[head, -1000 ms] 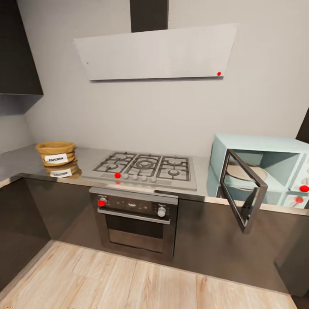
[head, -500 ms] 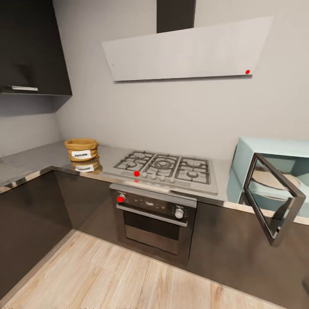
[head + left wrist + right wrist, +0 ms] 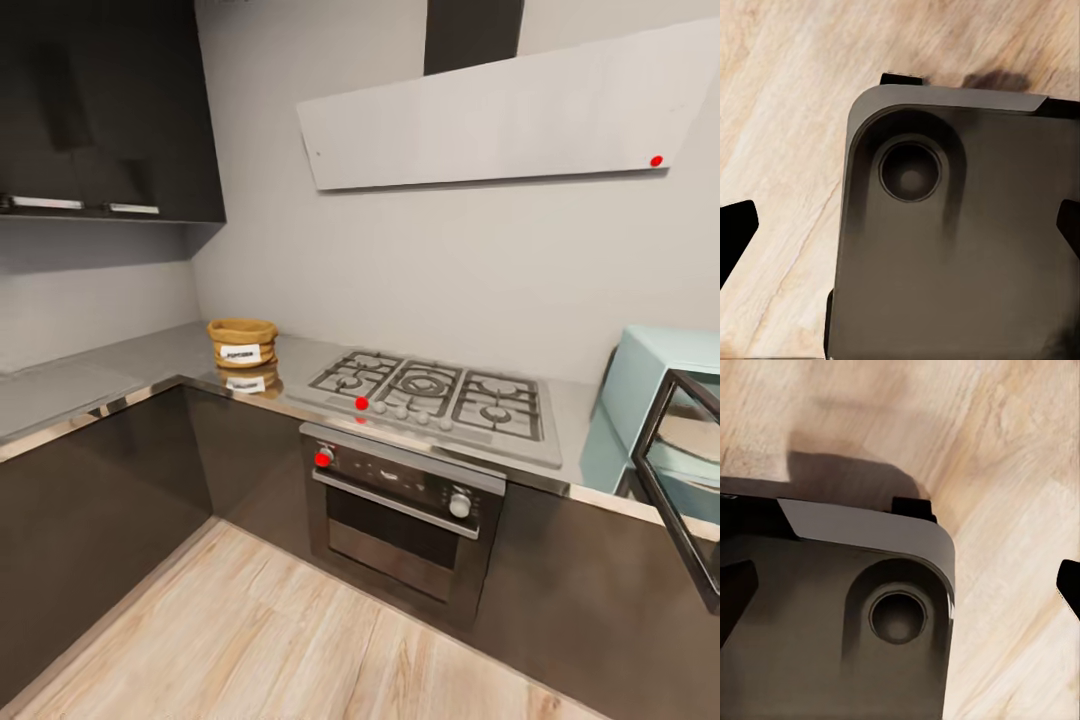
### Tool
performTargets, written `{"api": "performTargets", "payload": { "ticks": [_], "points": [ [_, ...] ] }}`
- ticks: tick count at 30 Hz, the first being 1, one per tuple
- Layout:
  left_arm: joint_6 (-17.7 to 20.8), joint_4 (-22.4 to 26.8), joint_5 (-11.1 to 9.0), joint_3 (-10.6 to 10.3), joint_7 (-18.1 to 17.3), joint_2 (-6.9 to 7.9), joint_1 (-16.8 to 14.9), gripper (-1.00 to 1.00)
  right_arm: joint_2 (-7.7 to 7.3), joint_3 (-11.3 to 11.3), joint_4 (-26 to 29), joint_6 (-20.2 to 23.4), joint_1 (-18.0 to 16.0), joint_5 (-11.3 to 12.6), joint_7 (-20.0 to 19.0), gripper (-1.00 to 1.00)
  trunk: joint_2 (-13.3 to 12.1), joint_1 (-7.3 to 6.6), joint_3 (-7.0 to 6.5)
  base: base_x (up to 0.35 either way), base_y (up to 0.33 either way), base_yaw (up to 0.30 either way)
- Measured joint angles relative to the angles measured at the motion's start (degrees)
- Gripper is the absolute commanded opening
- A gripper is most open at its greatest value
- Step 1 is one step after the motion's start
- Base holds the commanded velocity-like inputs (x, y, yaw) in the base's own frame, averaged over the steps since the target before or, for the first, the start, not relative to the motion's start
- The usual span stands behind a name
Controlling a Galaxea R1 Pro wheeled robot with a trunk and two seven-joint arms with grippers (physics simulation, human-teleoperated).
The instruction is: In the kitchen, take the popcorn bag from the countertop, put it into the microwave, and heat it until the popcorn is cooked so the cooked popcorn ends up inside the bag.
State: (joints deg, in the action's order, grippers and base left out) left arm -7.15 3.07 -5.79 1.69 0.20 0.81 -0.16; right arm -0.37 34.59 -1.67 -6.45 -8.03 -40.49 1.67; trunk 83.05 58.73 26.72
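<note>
While the popcorn bag is seen standing far left on the countertop, left of the gas hob, the approach is judged under way; closing in comes next. Both grippers, fingers spread and empty, are held over the robot's base, well apart from the bag.

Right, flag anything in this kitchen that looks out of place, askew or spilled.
Only the microwave stands out: its door hangs wide open over the counter edge. That suits loading it. The popcorn bag sits upright on the countertop, left of the gas hob. Nothing looks spilled or damaged.
</note>
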Motion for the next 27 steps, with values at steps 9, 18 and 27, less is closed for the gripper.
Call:
{"api": "performTargets", "payload": {
  "ticks": [9, 18, 27],
  "points": [
    [0.2, -0.1, -1.4, 0.3, 5.2, 0.00, 0.0, 1.00, -0.36, 0.1, 0.0, -0.4, 0.0, 0.0, 0.0, 1.00, 0.0, 0.00, 0.00, 0.000, 0.000, 0.276],
    [0.1, -0.1, -1.5, 0.3, 5.7, -0.18, 0.0, 1.00, -0.39, 0.1, 0.0, -0.4, 0.0, -0.1, 0.0, 1.00, 0.0, 0.00, 0.00, 0.000, 0.000, 0.276],
    [0.1, -0.2, -1.4, 0.1, 5.6, -0.09, 0.0, 1.00, -0.29, 0.1, 0.0, -0.4, 0.0, 0.0, 0.0, 1.00, 0.0, 0.00, 0.00, 0.000, 0.000, 0.276]
  ]
}}
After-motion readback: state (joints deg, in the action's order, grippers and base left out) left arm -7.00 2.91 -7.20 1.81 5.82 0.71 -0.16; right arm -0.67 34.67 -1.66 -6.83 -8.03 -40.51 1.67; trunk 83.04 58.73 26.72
